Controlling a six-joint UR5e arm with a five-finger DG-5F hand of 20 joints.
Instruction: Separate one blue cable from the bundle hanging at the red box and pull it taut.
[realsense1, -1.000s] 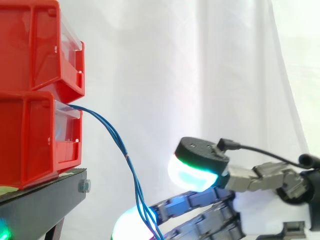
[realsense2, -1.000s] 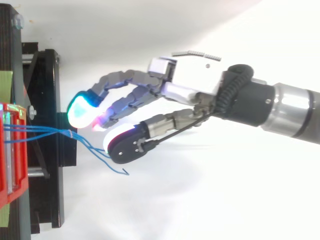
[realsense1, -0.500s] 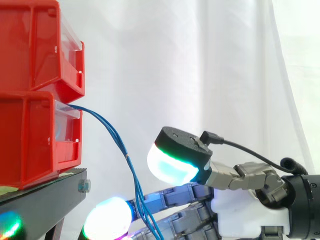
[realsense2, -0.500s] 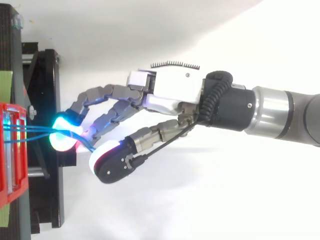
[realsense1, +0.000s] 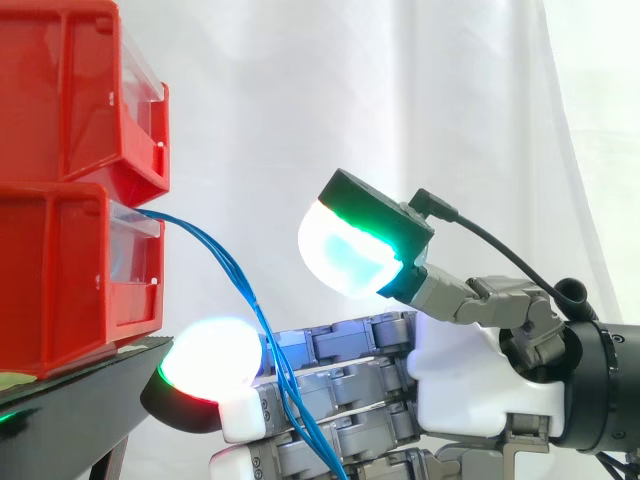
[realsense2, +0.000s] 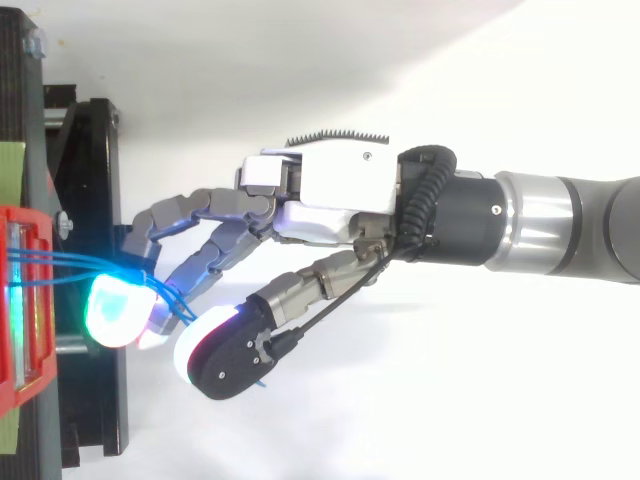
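At the left of the side view, red bins (realsense1: 70, 270) stacked on a black stand (realsense1: 80, 400). Behind them a white curtain (realsense1: 300, 100) in soft folds across the rest of the frame. From the front lip of the lower bin, blue cables (realsense1: 243, 290) drooping as a bundle toward bottom centre, crossing in front of the fingers (realsense1: 340, 345). Entering from the right edge, the hand (realsense1: 470, 390), loose and unclenched: fingers stretched nearly straight toward the stand, thumb (realsense1: 350, 250) lifted well clear above them, no grasp closed on the bundle. In the top view, cables running from the left edge to the glowing fingertips (realsense2: 120, 310), over a plain white surface (realsense2: 400, 420).
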